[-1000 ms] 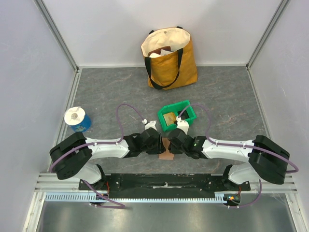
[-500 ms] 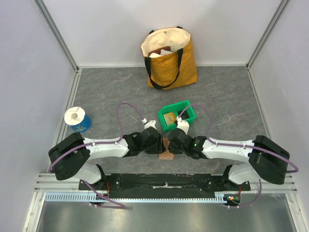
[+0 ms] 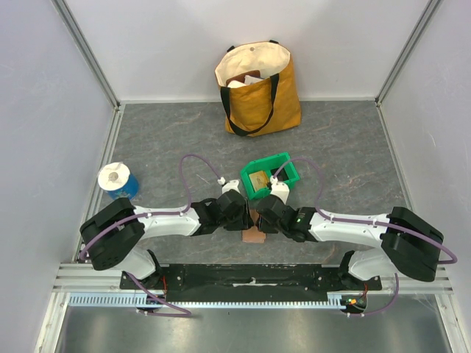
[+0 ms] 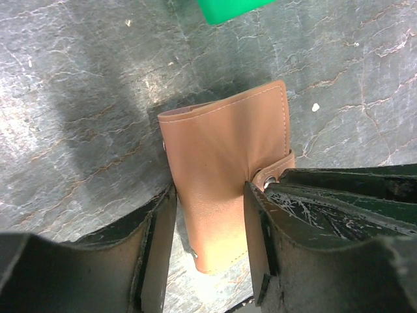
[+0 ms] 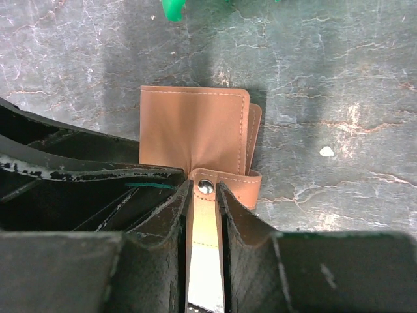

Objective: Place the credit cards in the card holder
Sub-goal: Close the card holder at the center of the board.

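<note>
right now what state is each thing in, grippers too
card holder: folded shut, flat on the table
left gripper: open, fingers straddling the card holder
right gripper: slightly open at the card holder's snap tab
green bin: upright, something tan inside
tote bag: upright, mouth open
blue roll: standing on end

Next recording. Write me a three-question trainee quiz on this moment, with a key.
1. True or false: the card holder is folded shut.
2. What are the right hand's fingertips at? A) the snap tab B) a white card C) a pen
3. What colour is the bin just beyond the card holder?
Key: 1 true; 2 A; 3 green.
</note>
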Tool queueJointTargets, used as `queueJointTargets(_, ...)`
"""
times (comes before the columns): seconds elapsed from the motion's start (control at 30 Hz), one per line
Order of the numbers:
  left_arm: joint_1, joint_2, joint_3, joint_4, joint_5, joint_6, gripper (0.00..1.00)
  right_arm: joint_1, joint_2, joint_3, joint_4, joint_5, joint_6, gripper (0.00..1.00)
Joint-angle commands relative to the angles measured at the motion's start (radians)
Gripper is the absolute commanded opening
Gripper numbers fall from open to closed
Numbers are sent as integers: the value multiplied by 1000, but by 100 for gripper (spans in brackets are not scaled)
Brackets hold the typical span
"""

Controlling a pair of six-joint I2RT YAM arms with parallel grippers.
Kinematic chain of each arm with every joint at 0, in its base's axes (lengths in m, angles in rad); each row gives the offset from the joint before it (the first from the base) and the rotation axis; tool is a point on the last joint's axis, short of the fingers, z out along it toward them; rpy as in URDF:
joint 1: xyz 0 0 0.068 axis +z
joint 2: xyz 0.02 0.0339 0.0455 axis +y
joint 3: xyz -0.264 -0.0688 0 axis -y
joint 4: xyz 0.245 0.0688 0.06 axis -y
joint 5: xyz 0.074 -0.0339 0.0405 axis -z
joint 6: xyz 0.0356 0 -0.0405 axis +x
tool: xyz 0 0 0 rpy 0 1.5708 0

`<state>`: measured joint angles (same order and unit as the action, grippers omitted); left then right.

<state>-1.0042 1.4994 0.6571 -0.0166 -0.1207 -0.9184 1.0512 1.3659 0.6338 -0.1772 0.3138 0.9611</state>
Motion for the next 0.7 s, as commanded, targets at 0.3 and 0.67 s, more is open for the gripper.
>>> queueJointTargets(0.3, 3, -47, -7, -77, -39, 26, 56, -3, -8, 6, 12, 31, 10, 28)
queueJointTargets(0.67, 1, 50, -11, -75, 1, 24, 40, -3, -62, -14, -5, 27, 30, 32)
